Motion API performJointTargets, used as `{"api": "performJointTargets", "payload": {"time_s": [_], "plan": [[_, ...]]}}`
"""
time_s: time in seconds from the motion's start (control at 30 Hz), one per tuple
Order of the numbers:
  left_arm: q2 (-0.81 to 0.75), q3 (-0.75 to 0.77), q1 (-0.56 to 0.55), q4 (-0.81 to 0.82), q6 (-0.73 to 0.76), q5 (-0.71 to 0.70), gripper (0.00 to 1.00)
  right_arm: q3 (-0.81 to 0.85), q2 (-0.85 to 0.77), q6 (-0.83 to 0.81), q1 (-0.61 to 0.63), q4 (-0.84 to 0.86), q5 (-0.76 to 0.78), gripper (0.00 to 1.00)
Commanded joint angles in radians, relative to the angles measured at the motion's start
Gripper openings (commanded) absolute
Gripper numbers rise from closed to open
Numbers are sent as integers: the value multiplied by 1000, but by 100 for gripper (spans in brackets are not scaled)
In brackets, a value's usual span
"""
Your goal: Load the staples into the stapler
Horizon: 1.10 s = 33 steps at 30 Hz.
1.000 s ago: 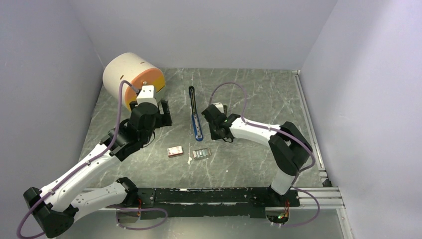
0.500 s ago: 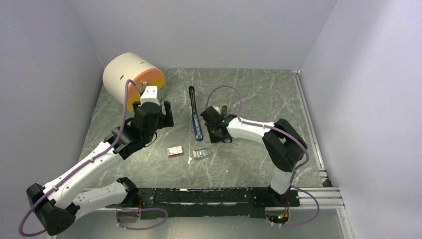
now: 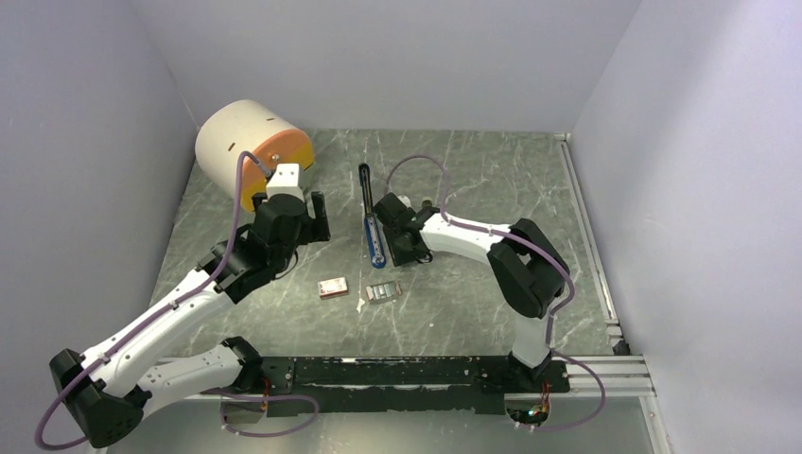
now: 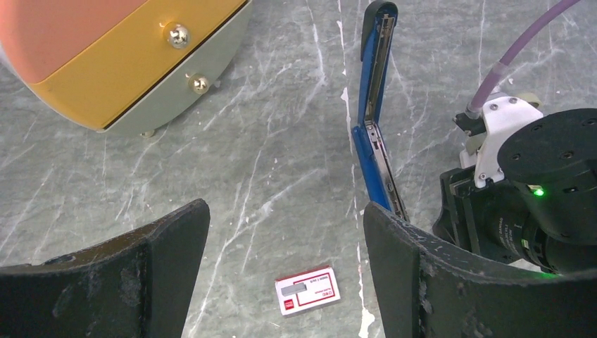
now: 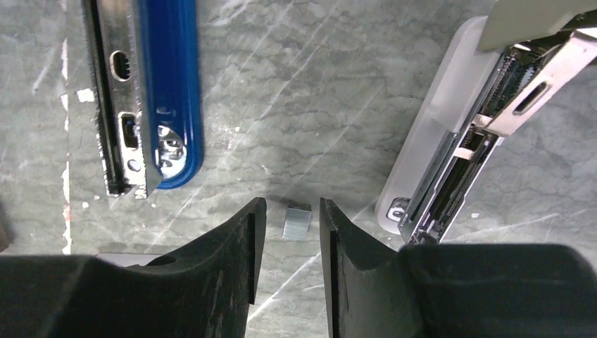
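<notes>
The blue stapler (image 3: pixel 372 222) lies opened flat mid-table, its black arm pointing away; it also shows in the left wrist view (image 4: pixel 373 134) and the right wrist view (image 5: pixel 165 84). The silvery staples block (image 3: pixel 382 291) lies in front of it, next to the pink-red and white box (image 3: pixel 332 287), which is seen below my left gripper (image 4: pixel 308 291). My right gripper (image 3: pixel 395 248) is low beside the stapler's near end, its jaws a narrow gap apart (image 5: pixel 292 205) and empty. A small loose strip of staples (image 5: pixel 297 222) lies on the table just beyond the fingertips. My left gripper (image 4: pixel 285 218) is wide open above the table.
A round cream and orange drawer unit (image 3: pixel 248 147) with brass knobs (image 4: pixel 177 35) stands at the back left. A pale beige-grey opened bar (image 5: pixel 450 141) lies right of my right gripper. The right wrist (image 4: pixel 535 183) sits close to the stapler.
My right gripper has stayed beside the stapler's near end. My left gripper shifted slightly right and then held still.
</notes>
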Motion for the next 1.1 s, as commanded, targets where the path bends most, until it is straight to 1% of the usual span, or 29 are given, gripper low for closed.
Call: {"api": "performJointTargets", "payload": {"time_s": [0.0,0.17,0.33,0.47,0.53,0.67,1.07], "plan": [[-23,-4,6,6,16,0,85,25,10,80,-3,-65,71,37],[-33,-7,6,8,15,13,85,22,-5,151,-3,-78,97,38],[-42,-14,5,16,22,46,85,17,10,183,-5,-62,66,40],[-41,-10,6,11,20,45,85,13,28,214,-4,-59,65,40],[-41,-8,6,4,17,38,85,5,25,219,-5,-55,65,38],[-45,-13,5,4,13,43,85,-10,20,212,-7,-42,66,31],[-35,-12,5,-2,11,41,85,-2,40,189,-7,-62,62,28]]}}
